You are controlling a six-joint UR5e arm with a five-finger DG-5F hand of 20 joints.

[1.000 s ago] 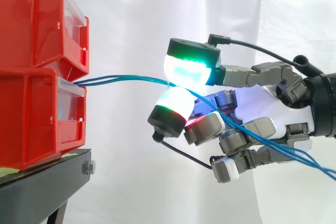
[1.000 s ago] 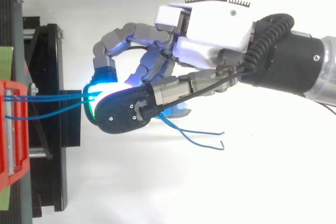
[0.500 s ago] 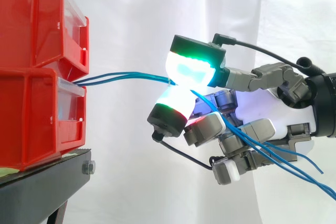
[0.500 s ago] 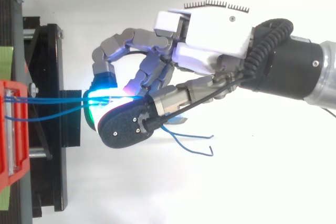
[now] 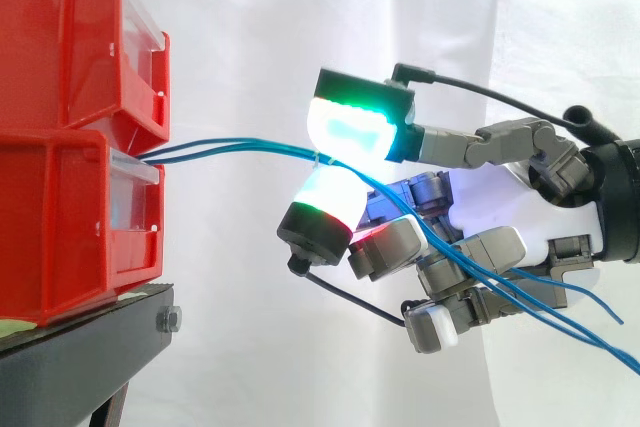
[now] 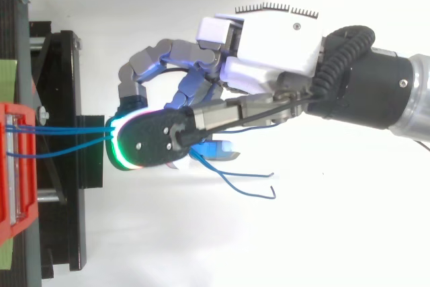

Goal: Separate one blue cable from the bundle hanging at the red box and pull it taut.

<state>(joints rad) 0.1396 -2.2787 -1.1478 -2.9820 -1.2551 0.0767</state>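
Several thin blue cables [image 5: 235, 148] run from the gap between the stacked red bins [image 5: 75, 137] rightwards into my hand [image 5: 480, 217]. Two glowing green-white fingertips [image 5: 350, 132] pinch the cables between them at about the height of the lower bin's top. Past the pinch the cables slant down across the palm, and their loose ends [image 5: 585, 312] trail off to the lower right. From above, the cables [image 6: 67, 136] leave the red bin [image 6: 17, 166] and vanish under the hand [image 6: 269, 38]; free ends [image 6: 252, 186] curl below it.
The bins sit on a black stand [image 5: 85, 357] at the left, seen from above as a black frame [image 6: 64, 146]. A white curtain hangs behind everything. Open space lies below and right of the hand.
The upper pinching fingertip has tilted and shifted slightly left and up. The hand has rolled a little, and the loose cable ends swung; the pinch on the cables holds.
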